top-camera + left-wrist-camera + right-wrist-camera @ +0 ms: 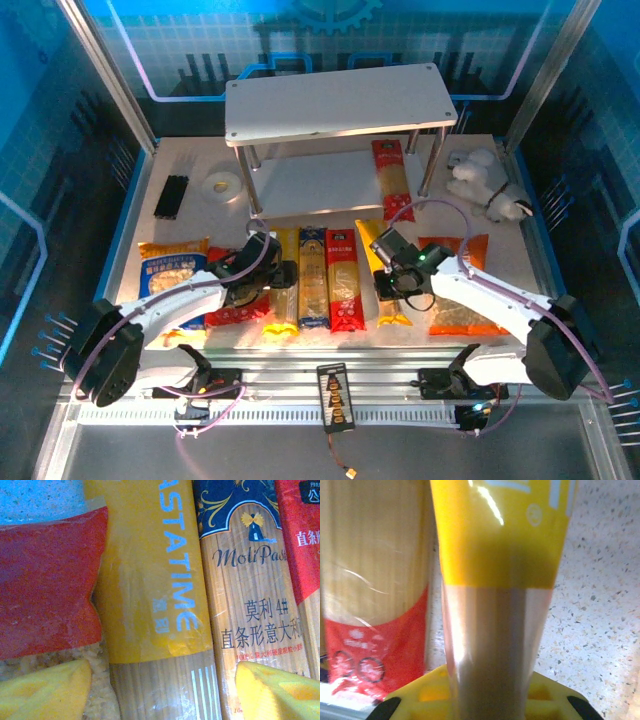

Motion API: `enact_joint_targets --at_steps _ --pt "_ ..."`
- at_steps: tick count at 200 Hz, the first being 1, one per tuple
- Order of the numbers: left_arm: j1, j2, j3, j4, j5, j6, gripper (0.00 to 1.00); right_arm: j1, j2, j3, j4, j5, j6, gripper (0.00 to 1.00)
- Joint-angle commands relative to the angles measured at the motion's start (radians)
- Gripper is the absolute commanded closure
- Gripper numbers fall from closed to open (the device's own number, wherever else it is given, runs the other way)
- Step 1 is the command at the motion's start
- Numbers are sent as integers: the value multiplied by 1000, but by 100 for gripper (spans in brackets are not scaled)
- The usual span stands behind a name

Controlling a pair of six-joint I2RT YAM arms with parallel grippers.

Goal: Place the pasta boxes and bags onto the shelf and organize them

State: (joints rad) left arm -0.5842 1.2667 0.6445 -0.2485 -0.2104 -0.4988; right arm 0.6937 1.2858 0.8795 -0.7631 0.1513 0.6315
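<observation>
Held lengthwise near-to-far, yellow pack — right tool clamped across it

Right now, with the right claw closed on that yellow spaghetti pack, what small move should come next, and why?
Probably a short further lift straight up. The right gripper looks pinched on the yellow pack, which is already off the table close beside a red pack. Raising it higher first should clear its neighbour before carrying it toward the shelf.
</observation>
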Motion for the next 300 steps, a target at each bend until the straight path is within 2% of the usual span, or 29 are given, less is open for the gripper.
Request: enact_joint_targets --at_steps 1,30,124,167,220,300 --pt "8 -30 17 -2 22 -3 24 10 -39 122 34 34 -42 100" --pt "8 -38 23 -8 24 -2 24 -6 30 250 37 57 -103 100" --pt "10 -55 18 -19 13 7 24 -187 476 703 93 87 -267 100" --pt "12 -60 20 -21 11 10 23 -216 626 867 103 151 -309 100" --pt "17 -62 24 -32 12 15 23 -240 750 962 99 173 -302 100" --pt "27 -71 30 -44 13 24 23 -277 797 943 130 175 -272 100"
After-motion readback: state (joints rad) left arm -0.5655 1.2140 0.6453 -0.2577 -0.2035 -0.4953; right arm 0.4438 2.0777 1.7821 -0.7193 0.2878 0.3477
